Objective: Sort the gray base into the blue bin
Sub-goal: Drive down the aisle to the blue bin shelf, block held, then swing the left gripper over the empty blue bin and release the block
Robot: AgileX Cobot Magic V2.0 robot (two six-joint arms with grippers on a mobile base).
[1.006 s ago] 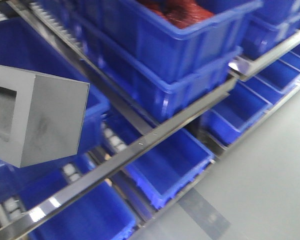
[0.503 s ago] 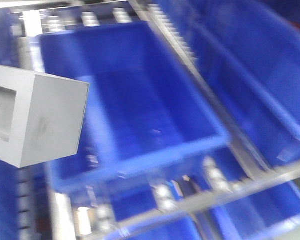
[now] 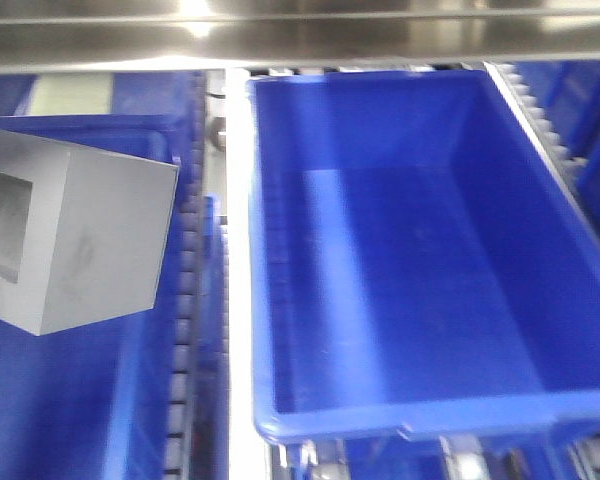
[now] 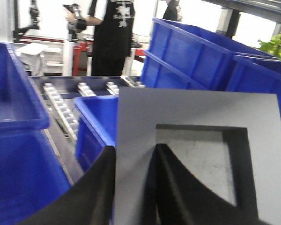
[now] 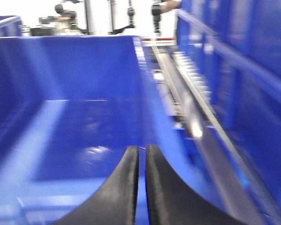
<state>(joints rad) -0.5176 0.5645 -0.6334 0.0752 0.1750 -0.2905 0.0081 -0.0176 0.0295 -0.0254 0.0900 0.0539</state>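
The gray base (image 3: 90,240) hangs at the left of the front view, its square recess facing left. In the left wrist view my left gripper (image 4: 136,149) is shut on the gray base (image 4: 201,108), one finger outside the block's wall and the other inside the recess. An empty blue bin (image 3: 280,250) fills the middle and right of the front view, to the right of the block. My right gripper (image 5: 142,149) is shut with nothing between its fingers and hangs over the near rim of the blue bin (image 5: 84,70).
A steel shelf rail (image 3: 300,35) crosses the top of the front view. A roller track (image 3: 185,300) runs between the bin and another blue crate (image 3: 60,400) under the block. Stacked blue crates (image 4: 192,51) stand to the right, and a person in black (image 4: 112,33) behind.
The front view has swung across the shelving from slanted rows of crates to one empty bin seen head-on. The gray base keeps its place at the left of the frame.
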